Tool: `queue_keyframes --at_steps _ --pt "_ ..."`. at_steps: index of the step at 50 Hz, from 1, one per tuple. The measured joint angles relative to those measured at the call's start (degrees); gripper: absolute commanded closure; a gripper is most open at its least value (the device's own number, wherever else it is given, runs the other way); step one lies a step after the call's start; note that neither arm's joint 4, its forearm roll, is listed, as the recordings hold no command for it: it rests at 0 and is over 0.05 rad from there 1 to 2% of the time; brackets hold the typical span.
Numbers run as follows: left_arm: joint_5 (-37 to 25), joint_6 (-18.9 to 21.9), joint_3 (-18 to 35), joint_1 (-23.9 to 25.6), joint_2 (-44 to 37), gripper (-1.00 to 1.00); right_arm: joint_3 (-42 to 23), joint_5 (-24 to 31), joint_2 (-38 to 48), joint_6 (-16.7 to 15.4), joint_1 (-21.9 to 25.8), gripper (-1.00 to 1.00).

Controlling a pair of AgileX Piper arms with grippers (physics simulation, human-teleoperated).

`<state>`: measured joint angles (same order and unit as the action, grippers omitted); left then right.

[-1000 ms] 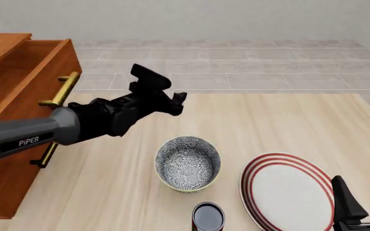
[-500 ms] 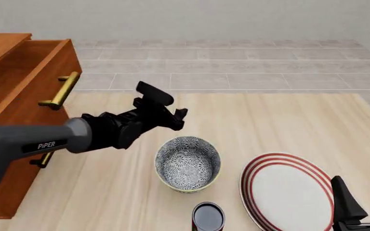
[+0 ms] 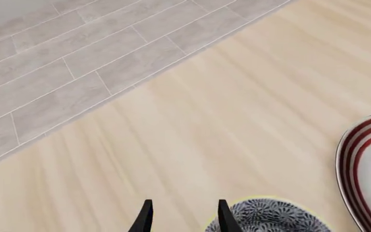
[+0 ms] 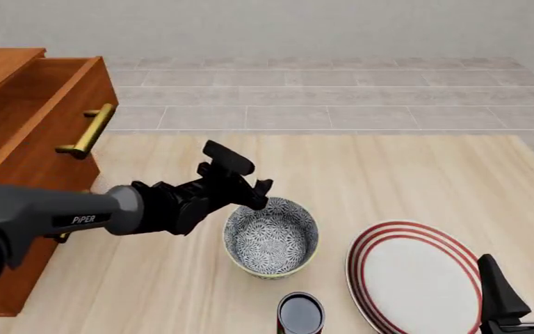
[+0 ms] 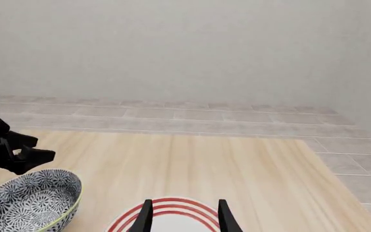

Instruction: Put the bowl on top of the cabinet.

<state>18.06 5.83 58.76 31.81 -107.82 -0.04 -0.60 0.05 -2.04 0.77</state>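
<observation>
Cabinet (image 4: 21,139) at far left of the front view, reddish-brown wood, brass bar handles (image 4: 88,131) on its drawer fronts. Its flat top reaches the upper left corner; that is the target surface, well above the tabletop (image 4: 416,181).

Left gripper (image 4: 259,193) extends from the left, its jaws parted. In the front view the tips sit at the bowl's far-left rim; in the left wrist view the two fingertips (image 3: 145,217) show a clear gap, with one at the rim edge. Whether one finger is inside the wall and one outside, cannot tell; contact not confirmed.

Bowl (image 4: 271,236) stands upright on the tabletop, centre front, deep, round, blue-grey floral pattern with a pale cream rim. Nothing visible inside it.

Handling judgement: looks like glazed ceramic, so rigid, moderately heavy for its size, smooth and likely slippery, chips if dropped. Best hold is a pinch across the wall at the rim, one finger inside, one outside, set deep enough that the bowl cannot pivot. An off-centre rim grip will tilt under its own weight, so lift slowly.

Dark cup (image 4: 300,314) just in front of the bowl; red-ringed plate (image 4: 414,275) near on its right.

Right gripper (image 5: 184,216) low at the front right edge, just right of the plate, jaws apart, holding nothing.
</observation>
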Motion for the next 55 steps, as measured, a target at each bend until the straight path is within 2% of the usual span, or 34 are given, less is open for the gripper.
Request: queue_keyframes --at_steps 37,55 --pt "4.02 -1.07 -6.89 2.19 0.75 -1.0 0.01 0.01 0.0 -0.48 0.2 -1.0" --pt "6.02 -1.94 -8.35 2.97 -1.15 -1.0 0.01 0.04 0.0 -0.58 0.26 -1.0"
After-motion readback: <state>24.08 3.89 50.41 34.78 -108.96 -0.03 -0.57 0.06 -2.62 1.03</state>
